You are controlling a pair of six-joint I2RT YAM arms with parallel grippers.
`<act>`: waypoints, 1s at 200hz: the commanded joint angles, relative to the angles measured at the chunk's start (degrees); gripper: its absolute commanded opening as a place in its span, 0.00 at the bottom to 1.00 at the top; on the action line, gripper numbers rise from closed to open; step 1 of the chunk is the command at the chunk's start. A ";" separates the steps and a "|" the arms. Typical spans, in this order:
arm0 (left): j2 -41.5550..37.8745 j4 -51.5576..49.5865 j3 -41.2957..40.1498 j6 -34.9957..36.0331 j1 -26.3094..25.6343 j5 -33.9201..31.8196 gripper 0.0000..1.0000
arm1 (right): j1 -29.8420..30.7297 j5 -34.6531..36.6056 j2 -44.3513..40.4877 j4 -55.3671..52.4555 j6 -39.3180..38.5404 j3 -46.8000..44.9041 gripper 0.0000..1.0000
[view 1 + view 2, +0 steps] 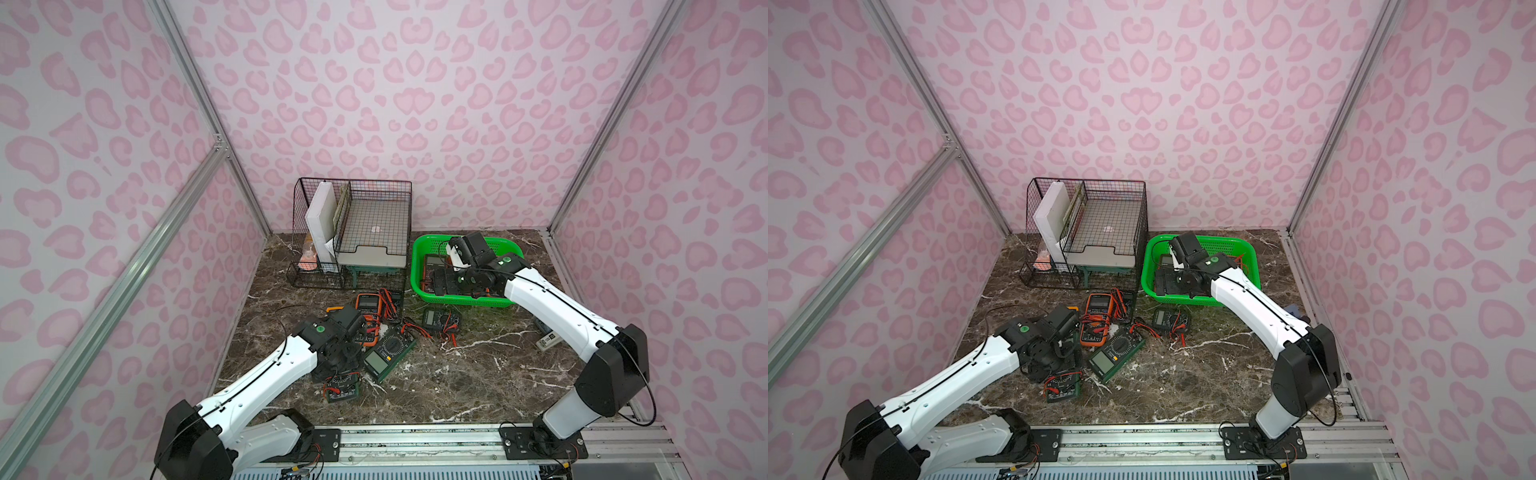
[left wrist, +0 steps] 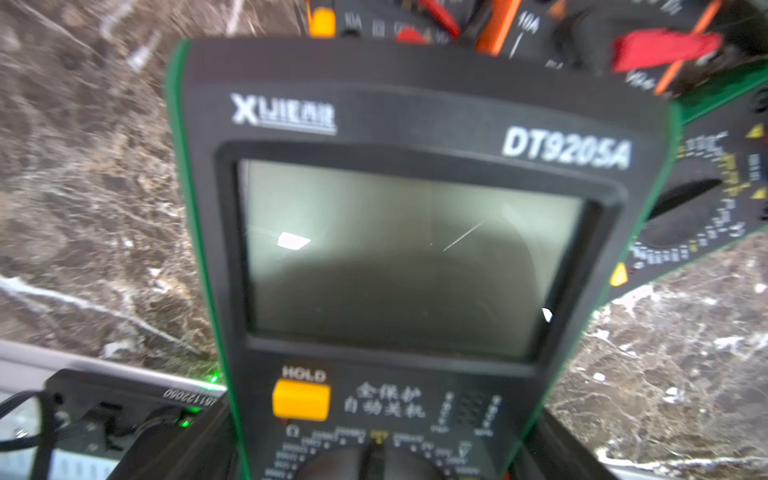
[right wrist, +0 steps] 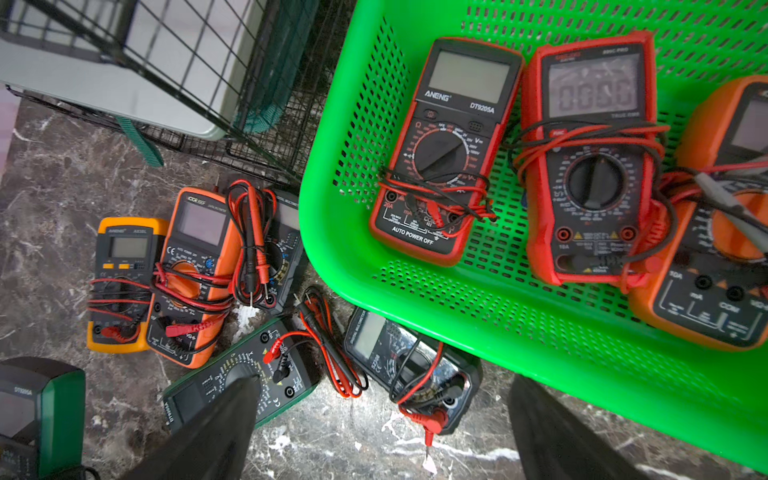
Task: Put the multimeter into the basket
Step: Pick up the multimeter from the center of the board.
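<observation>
The left tool (image 1: 337, 365) clamps the green multimeter (image 2: 415, 249) by its long sides, tilted off the worktop (image 1: 478, 374), lower left of centre; likely rigid, hefty, slick-cased. The right tool (image 3: 382, 432), wide open, empty, hovers over the basket (image 3: 457, 332)

DT9205A and HOLD above yellow button (image 2: 301, 401) on green-cased multimeter (image 2: 415, 257), brand mark there too blurred, ANENG, DT9205A, AUTO POWER OFF on black-and-red multimeter (image 3: 444, 153) in basket (image 3: 324, 249), ANENG on yellow multimeter (image 3: 122, 282), CE on orange multimeter (image 3: 195, 274), remaining print unreadable
</observation>
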 commanded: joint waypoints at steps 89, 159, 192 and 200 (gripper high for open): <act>9.23 -5.00 20.64 8.37 -0.35 -1.20 0.00 | -6.90 -16.52 -4.90 7.77 4.44 -4.58 0.99; 18.39 -2.15 31.54 12.21 -2.76 0.14 0.00 | -9.00 -16.45 -8.13 8.38 5.02 -7.74 0.99; 24.17 -0.91 38.49 13.46 -4.87 0.58 0.00 | -10.65 -16.29 -9.83 9.55 5.65 -9.82 0.99; 25.66 -0.68 40.21 13.91 -5.36 0.75 0.00 | -11.12 -16.22 -10.26 9.84 5.77 -10.46 0.99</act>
